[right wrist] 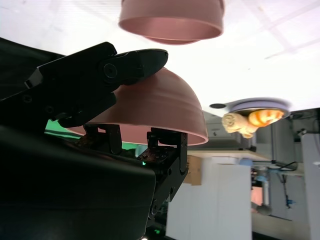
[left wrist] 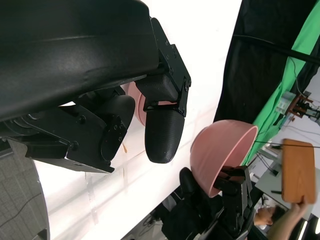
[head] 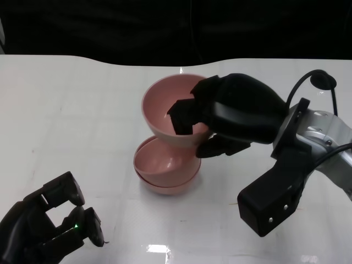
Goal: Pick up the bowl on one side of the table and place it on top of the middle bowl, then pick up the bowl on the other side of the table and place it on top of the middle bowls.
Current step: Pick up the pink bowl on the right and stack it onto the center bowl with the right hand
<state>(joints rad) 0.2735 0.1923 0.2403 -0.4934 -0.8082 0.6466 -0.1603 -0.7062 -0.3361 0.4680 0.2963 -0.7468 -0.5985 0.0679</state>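
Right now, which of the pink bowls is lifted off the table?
The upper bowl, which the right hand holds by its rim, tilted above the others. The stacked bowls below it rest on the table.

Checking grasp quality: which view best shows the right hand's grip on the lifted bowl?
The head view: the right hand pinches the lifted bowl by its rim. The right wrist view shows fingers across its outside; the left wrist view shows it distantly.
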